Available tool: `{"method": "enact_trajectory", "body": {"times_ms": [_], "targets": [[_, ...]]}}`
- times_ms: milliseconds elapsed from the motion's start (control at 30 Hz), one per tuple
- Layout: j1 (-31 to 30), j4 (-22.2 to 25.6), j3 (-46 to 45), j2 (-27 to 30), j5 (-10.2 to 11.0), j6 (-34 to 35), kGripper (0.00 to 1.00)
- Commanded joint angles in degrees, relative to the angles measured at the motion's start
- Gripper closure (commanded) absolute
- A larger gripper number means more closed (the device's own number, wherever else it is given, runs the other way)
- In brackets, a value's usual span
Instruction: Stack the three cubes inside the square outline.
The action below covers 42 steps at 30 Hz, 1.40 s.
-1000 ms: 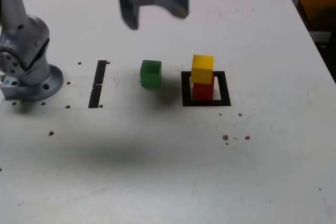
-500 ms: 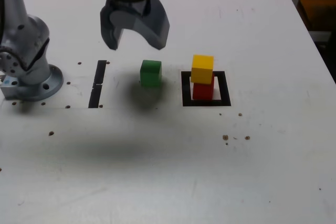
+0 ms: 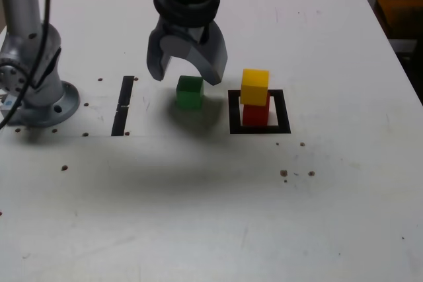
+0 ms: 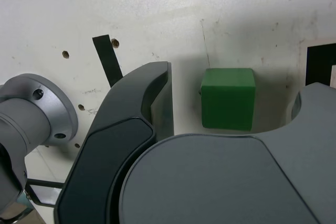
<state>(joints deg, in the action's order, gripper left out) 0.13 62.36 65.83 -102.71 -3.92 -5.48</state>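
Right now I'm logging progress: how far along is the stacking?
Done: yellow cube sits on red cube inside the outline. In hand: the open claw hangs over the green cube, not gripping it. Left: grasp green and place it on yellow.

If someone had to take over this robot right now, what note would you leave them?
Gripper: open, empty, poised just above the green cube, which shows between the jaws in the wrist view.
Done: yellow cube sits on the red cube inside the square outline.
Left: grasp the green cube, which stands on the table to the exterior view's left of the outline, and set it on the yellow one.
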Motion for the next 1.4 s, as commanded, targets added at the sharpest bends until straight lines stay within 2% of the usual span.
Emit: {"method": "enact_trajectory", "body": {"times_ms": [0,400,567,700,867,1033,1200,1367], "targets": [[0.7,-0.5,0.2,-1.0,-0.1,-0.5,0.17],[1.4,-3.0,0.0,-4.4,-1.3,-1.9,0.18],[2.1,-3.4,-0.3,-5.7,-1.8,-2.1,0.22],[2.7,-3.5,-0.5,-6.2,-2.2,-2.2,0.32],[3.6,-3.6,-1.2,-6.6,-4.0,-2.2,0.54],[3.9,-4.2,-1.3,-6.7,-5.3,-2.2,0.72],[3.9,-4.2,-1.0,-6.6,-6.0,-2.3,0.78],[3.9,-2.0,0.3,-5.7,-5.5,-2.1,0.79]]}}
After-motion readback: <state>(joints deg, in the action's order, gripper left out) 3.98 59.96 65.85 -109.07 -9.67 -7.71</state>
